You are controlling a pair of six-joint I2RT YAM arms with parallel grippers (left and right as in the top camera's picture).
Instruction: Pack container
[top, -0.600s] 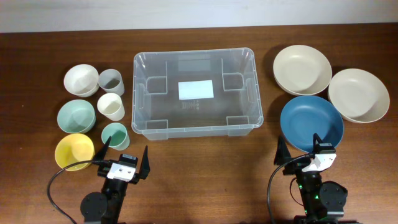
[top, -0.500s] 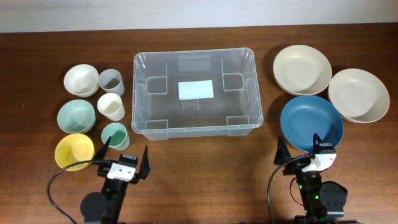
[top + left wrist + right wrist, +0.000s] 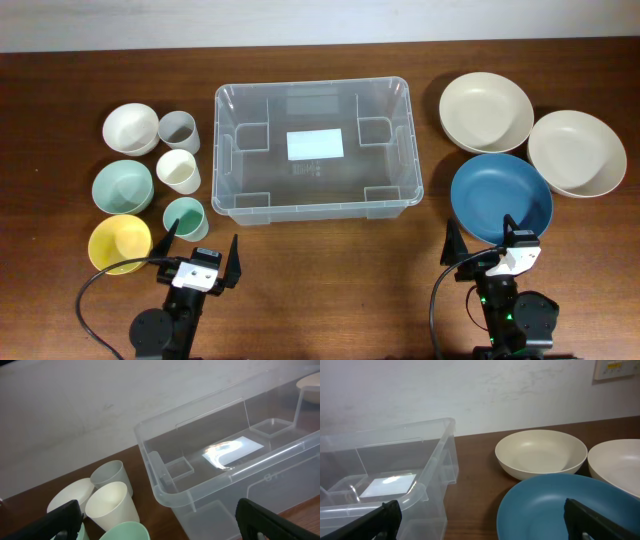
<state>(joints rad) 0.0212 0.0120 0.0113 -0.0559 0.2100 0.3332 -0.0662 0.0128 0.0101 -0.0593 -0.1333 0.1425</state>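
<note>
dark wooden counter (image 3: 320, 290) carries everything. the clear container (image 3: 318, 208) sits empty at its middle, long axis running left to right, ahead of both arms and between them. to its right lie two cream bowls (image 3: 486, 113) and a blue bowl (image 3: 500, 198), the latter just in front of the right claw (image 3: 484, 248). small bowls and cups cluster to its left, the teal cup (image 3: 185, 217) nearest the left claw (image 3: 200, 252). both claws are spread wide apart, holding nothing.
</note>
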